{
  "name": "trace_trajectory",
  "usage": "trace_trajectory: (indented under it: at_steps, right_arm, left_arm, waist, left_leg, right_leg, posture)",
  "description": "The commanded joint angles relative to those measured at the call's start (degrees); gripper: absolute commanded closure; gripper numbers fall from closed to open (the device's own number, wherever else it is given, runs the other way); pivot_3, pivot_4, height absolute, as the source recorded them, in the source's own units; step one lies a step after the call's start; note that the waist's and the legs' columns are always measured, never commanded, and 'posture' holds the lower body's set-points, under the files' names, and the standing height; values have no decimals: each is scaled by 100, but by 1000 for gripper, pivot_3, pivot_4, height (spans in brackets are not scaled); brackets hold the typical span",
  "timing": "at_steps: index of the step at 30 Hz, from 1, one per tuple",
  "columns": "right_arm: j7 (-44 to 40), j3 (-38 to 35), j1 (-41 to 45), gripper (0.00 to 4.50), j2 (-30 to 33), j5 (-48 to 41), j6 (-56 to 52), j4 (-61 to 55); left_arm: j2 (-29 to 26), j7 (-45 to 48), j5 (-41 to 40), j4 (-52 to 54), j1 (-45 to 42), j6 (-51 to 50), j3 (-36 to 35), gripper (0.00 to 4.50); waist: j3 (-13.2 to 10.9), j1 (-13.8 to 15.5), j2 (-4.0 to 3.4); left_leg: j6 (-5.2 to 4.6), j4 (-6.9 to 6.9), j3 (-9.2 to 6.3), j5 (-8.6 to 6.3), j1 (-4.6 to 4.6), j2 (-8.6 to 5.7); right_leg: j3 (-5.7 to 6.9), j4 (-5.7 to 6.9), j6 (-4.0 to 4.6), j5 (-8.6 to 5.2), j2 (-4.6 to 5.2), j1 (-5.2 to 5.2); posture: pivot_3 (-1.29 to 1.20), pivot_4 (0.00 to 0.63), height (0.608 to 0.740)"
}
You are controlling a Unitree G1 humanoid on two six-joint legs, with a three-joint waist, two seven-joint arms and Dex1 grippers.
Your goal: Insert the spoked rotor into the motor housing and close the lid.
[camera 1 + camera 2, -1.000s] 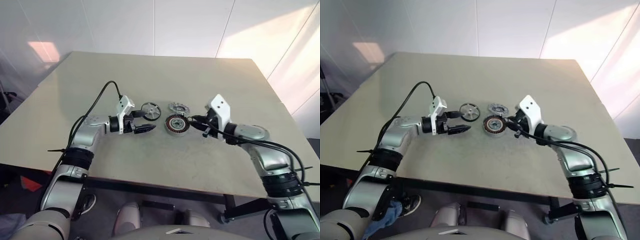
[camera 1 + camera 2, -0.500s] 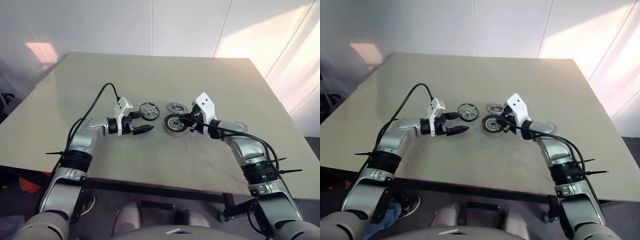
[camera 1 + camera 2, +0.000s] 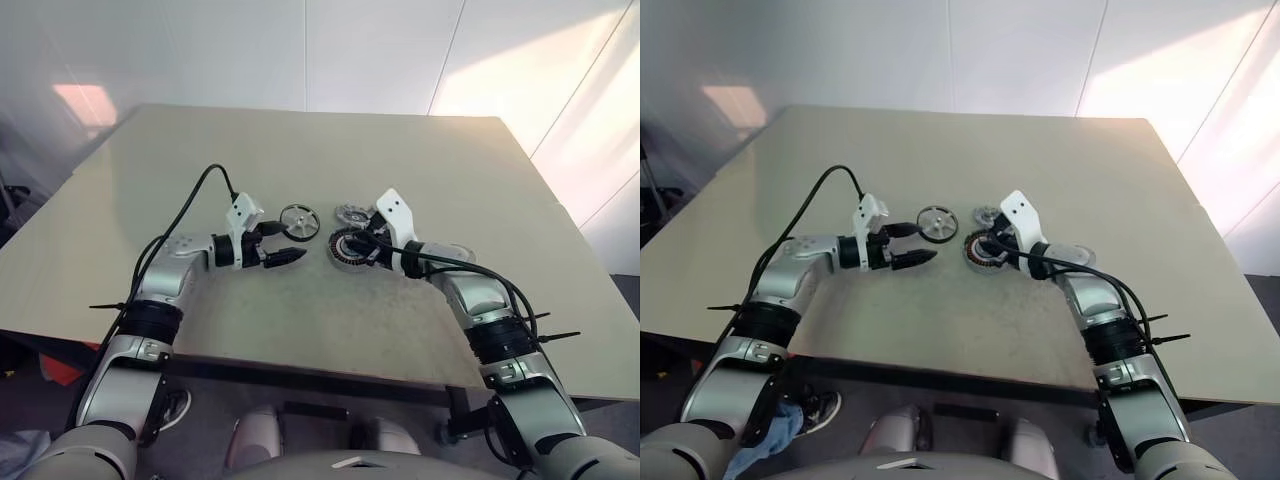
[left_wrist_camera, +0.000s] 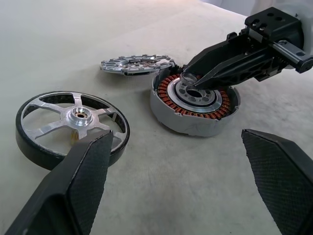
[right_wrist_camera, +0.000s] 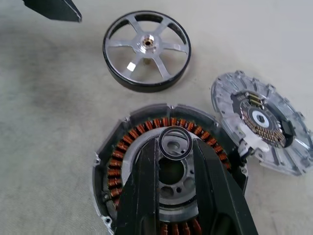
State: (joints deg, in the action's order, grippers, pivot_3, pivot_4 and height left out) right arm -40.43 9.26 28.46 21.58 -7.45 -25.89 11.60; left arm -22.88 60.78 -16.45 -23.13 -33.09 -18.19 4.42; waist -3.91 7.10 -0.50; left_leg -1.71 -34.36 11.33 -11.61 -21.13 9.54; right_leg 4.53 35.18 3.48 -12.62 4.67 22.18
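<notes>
Right gripper (image 5: 174,147): has swung in over the housing (image 4: 194,104), pinching a small ring (image 5: 174,144) above its hub.
Left gripper (image 4: 181,181): spread, unmoved.
Rotor (image 4: 71,127): on table, beside housing.
Lid (image 5: 261,128): behind housing.
Meaning: ring seating first; rotor insertion pending.

Two silver-grey robot arms with black joints and white wrist blocks.
Each arm ends in a black two-fingered end effector, left (image 3: 290,243) and right (image 3: 352,243); finger pads (image 4: 88,166) carry fine cross-hatched texture. Black cables loop along both arms, fastened with thin black ties.
</notes>
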Motion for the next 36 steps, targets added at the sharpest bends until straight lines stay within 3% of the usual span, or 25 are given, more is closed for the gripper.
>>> trace_trajectory:
  at_steps: [1,19,26,36]
  right_arm:
    - [-12,-73,72,3846,66,27,116,-118]
    - [-59,64,-165,3846,33,70,10,-281]
    - [-8,-14,-129,1400,17,36,131,-532]
    - [55,-226,-68,1400,101,-62,25,-827]
  left_arm:
    - [-79,-55,-43,152,-98,68,-155,47]
    - [-106,-166,-22,49,-157,158,-194,47]
    - [16,-576,-84,-111,-208,-59,-359,47]
    - [685,-1688,-508,-961,-598,-859,-1111,47]
  waist:
    - [0,-1,0]
    - [0,-1,0]
    - [0,-2,0]
    - [-2,2,3]
  left_leg:
    - [0,0,0,0,0,0]
    - [0,0,0,0,2,0]
    - [1,0,0,0,2,0]
    - [-1,0,0,0,0,-2]
  right_leg:
    - [0,0,0,0,0,0]
    - [-1,0,0,0,0,-1]
    - [-1,0,0,0,0,0]
    - [-1,-1,0,0,0,-1]
  posture:
    - [0,0,740]
    - [0,0,740]
    - [0,0,740]
    - [0,0,740]
